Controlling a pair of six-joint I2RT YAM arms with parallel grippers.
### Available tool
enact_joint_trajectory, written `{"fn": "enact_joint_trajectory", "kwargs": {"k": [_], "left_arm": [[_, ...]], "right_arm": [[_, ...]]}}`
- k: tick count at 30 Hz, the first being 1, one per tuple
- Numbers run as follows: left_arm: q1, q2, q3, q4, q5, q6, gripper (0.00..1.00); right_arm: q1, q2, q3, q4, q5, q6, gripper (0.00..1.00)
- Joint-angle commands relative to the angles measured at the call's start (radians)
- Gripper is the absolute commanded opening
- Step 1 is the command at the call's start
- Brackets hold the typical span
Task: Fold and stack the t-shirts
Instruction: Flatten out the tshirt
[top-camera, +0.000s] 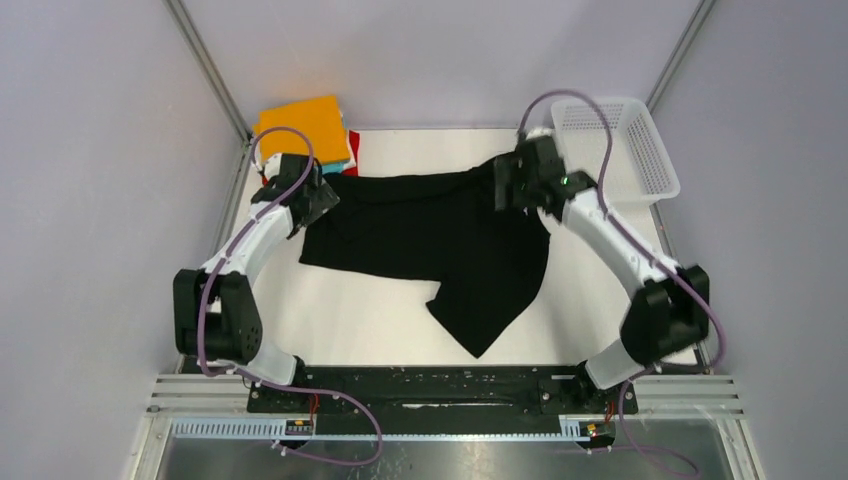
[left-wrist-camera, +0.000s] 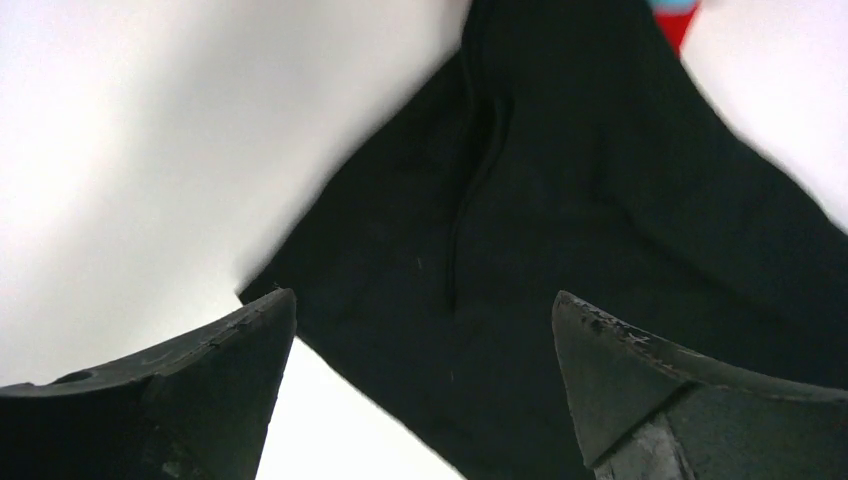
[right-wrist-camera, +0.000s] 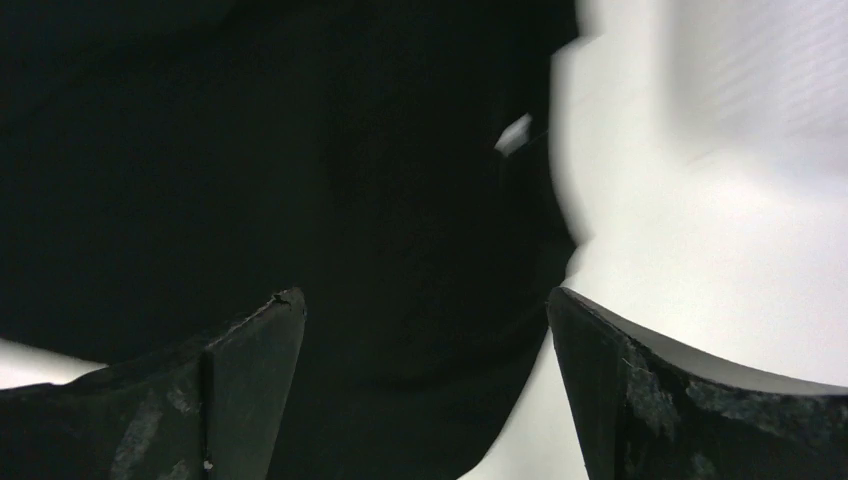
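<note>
Black shirt (top-camera: 430, 240) lies spread, rumpled; left gripper (left-wrist-camera: 424, 294) hangs agape over its left edge, right gripper (right-wrist-camera: 426, 292) agape over its right edge, neither holding cloth.

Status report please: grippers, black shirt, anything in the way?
Left gripper open, right gripper open, both over black shirt. Shirt unfolded. Basket beside right gripper, not blocking.

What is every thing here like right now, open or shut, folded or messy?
black shirt: unfolded, lying rumpled on the table
pile of shirts: folded and stacked in the far left corner, orange on top
basket: upright in the far right corner
left gripper: open, over the black shirt's left edge
right gripper: open, over the black shirt's right edge
</note>
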Motion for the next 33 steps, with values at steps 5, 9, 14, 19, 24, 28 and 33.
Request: {"fn": "enact_joint_trajectory", "kwargs": {"k": [5,9,14,19,24,28,33], "left_arm": [[-0.097,-0.049,-0.211,0.205,0.350,-0.007,0.99],[-0.145,-0.004,-0.209,0.203,0.329,-0.005,0.99],[-0.172,0.036,-0.207,0.205,0.296,-0.002,0.99],[-0.173,0.100,-0.168,0.143,0.244,0.003,0.99],[-0.173,0.088,-0.193,0.133,0.213,-0.003,0.99],[-0.164,0.108,-0.177,0.102,0.155,-0.007,0.99],[-0.142,0.138,-0.155,0.053,0.143,-0.006,0.99]], "right_arm": [[0.334,-0.235,-0.566,0.253,-0.349,0.326,1.00],[0.392,-0.182,-0.628,0.284,-0.357,0.392,1.00],[0.377,-0.154,-0.682,0.262,-0.275,0.385,1.00],[0.242,-0.191,-0.809,0.258,-0.301,0.430,1.00],[0.045,-0.304,-0.928,0.252,-0.352,0.435,1.00],[-0.065,-0.341,-0.970,0.284,-0.459,0.430,1.00],[-0.129,-0.389,-0.984,0.277,-0.495,0.440,0.99]]}}
